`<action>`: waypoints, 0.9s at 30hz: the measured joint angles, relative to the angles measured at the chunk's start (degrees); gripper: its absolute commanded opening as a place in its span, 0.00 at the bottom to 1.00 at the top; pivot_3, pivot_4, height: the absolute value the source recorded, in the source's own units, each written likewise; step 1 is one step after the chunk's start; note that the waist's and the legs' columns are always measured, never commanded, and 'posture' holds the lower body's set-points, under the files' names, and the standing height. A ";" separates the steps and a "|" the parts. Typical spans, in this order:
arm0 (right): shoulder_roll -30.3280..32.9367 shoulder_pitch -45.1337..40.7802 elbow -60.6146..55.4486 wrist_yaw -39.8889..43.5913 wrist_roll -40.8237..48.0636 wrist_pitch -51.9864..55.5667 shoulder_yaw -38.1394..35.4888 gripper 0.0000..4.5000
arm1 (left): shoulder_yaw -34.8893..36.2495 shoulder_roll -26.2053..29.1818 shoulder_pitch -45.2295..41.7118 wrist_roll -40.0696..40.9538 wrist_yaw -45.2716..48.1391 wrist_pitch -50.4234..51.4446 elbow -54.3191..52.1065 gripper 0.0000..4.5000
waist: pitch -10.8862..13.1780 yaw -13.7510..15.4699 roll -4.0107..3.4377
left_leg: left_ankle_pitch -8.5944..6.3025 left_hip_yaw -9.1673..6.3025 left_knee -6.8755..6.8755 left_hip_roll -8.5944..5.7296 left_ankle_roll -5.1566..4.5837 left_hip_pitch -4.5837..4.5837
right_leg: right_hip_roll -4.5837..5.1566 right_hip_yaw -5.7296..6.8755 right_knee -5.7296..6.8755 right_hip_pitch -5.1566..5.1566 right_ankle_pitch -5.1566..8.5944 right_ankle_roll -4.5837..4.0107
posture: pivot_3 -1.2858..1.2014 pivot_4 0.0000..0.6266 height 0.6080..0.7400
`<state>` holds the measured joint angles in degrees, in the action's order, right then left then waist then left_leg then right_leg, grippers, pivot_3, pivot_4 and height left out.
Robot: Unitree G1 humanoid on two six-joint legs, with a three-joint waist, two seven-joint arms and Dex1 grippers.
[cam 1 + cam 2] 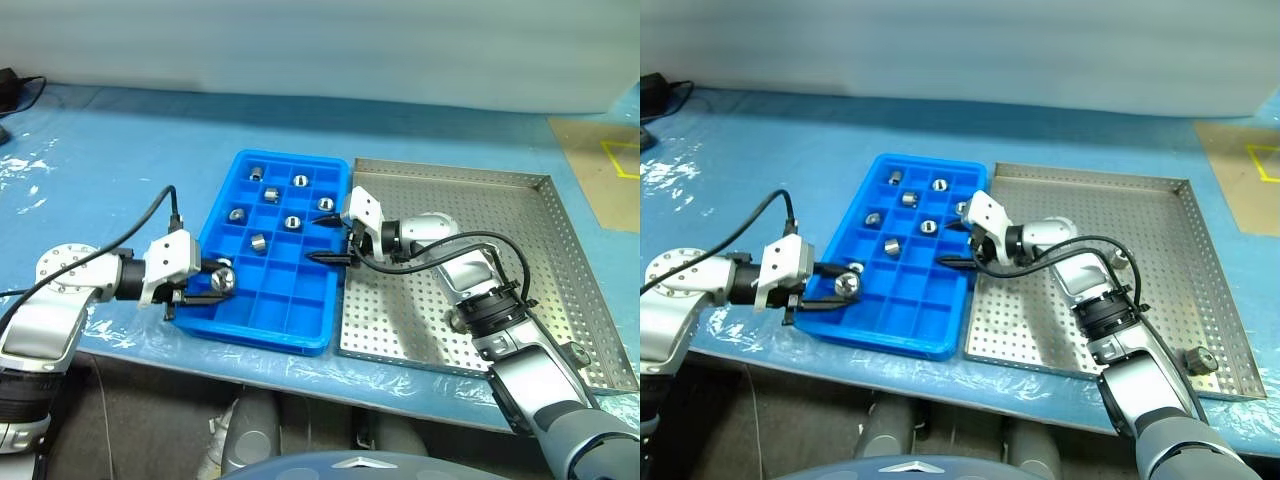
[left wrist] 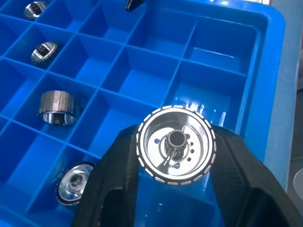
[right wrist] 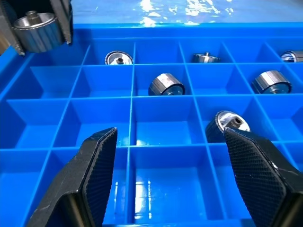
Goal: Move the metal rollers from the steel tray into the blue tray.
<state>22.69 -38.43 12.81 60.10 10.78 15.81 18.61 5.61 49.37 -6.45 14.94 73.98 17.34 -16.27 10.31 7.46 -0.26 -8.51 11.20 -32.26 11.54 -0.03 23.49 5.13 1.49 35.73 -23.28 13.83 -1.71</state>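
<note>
Left eye view: a bright blue rectangular plastic tray (image 1: 268,335) divided into small square compartments is being seen lying on the blue-covered table (image 1: 120,160), its long side just beside a large flat silver-grey steel tray (image 1: 520,215) with a perforated floor and low rims. Eight small shiny silver metal rollers (image 1: 292,222) are being held singly in compartments of the blue tray, seven toward its far end and one nearer, beside the left gripper's fingers, while the other near compartments are being left unfilled. One more dark roller-like piece (image 1: 1197,360) is being seen at the steel tray's near right corner; another roller is standing on its floor, partly hidden by the right arm lying over it.

A ninth short ribbed metal roller (image 2: 176,143) is being gripped between the black fingers of the left gripper (image 1: 217,283), which is being held over the blue tray's near left corner, the roller's hollow face turned toward the wrist camera. The right gripper (image 1: 338,240) is being held with its fingers (image 3: 97,156) spread apart and nothing between them, over the blue tray's edge nearest the steel tray.
</note>
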 measured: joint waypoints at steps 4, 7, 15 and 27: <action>-0.17 0.00 0.10 0.55 -0.58 -0.39 -0.01 0.82 | -0.15 0.29 0.27 0.09 -1.64 0.00 0.00 0.38 | 0.00 -0.02 0.00 | 0.15 0.00 0.20 0.15 0.25 -0.20 | -0.15 -0.02 0.07 0.00 0.00 0.00 | 0.60 0.24 1.00; -0.14 0.00 0.07 0.80 -0.61 -0.37 -0.04 0.82 | -1.98 0.22 -0.01 -0.20 -2.20 -0.58 0.52 0.38 | -0.01 -0.12 0.00 | 0.18 0.00 0.22 0.22 0.29 -0.21 | -0.33 -0.09 0.04 -0.02 0.01 -0.01 | 0.59 0.24 1.00; 1.21 1.01 -1.00 0.21 -0.65 0.25 -0.67 0.82 | -6.18 0.50 -0.96 -2.19 -2.52 -3.83 5.06 0.38 | -0.01 -0.27 0.01 | 0.27 -0.01 0.21 0.33 0.44 -0.17 | -0.75 -0.13 0.01 -0.10 0.09 -0.16 | 0.58 0.24 1.00; 1.67 1.98 -2.48 -1.44 -0.67 1.02 -1.70 0.82 | -8.64 0.42 -6.61 -3.77 -1.90 -7.77 11.83 0.74 | -0.02 -0.35 0.02 | 0.30 -0.01 0.21 0.35 0.49 -0.27 | -0.77 -0.16 0.12 -0.05 0.09 -0.19 | 0.56 0.24 1.00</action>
<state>24.36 -36.45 10.32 58.66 10.11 16.83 16.91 -3.02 49.79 -13.06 11.16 72.09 9.57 -4.44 10.29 7.11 -0.24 -8.21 11.19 -32.05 11.89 0.47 23.22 4.35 1.33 35.84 -23.33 13.92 -1.90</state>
